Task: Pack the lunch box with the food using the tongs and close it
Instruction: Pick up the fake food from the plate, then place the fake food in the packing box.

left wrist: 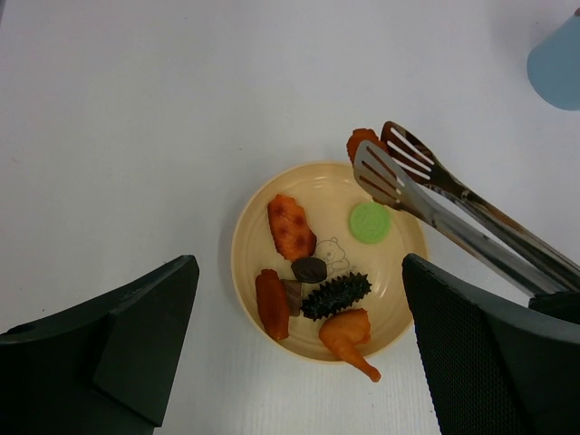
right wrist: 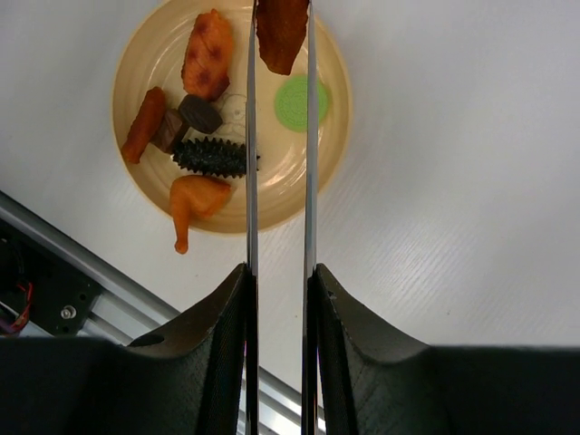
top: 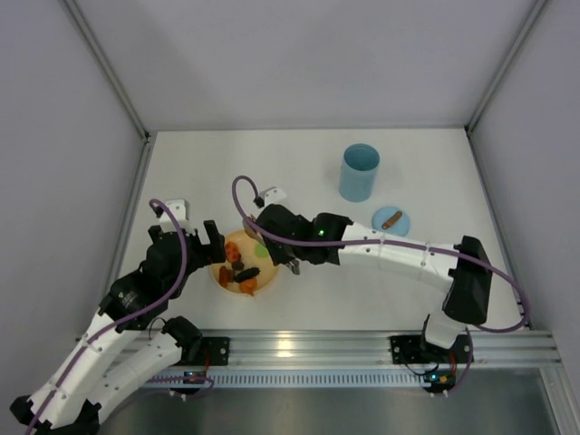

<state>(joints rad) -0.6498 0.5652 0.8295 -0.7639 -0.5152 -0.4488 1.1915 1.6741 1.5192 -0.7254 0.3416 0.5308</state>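
My right gripper [right wrist: 279, 290] is shut on the silver tongs [right wrist: 251, 181], pressing both arms inward. The tong tips pinch an orange-brown food piece [right wrist: 281, 32] over the far edge of the yellow plate [right wrist: 331, 145]. Several food pieces lie on that plate: a green disc [left wrist: 370, 222], a black spiky piece [left wrist: 336, 295], an orange drumstick [left wrist: 346, 335] and a waffle-like piece [left wrist: 291, 227]. My left gripper [left wrist: 299, 353] hangs open just left of the plate [top: 220, 272], holding nothing. The light blue lunch box [top: 359, 172] stands open at the back right, its lid [top: 391, 220] flat beside it.
The right arm [top: 399, 252] stretches across the table from the right base toward the plate. An aluminium rail [top: 299, 349] runs along the near edge. Grey walls enclose the table on three sides.
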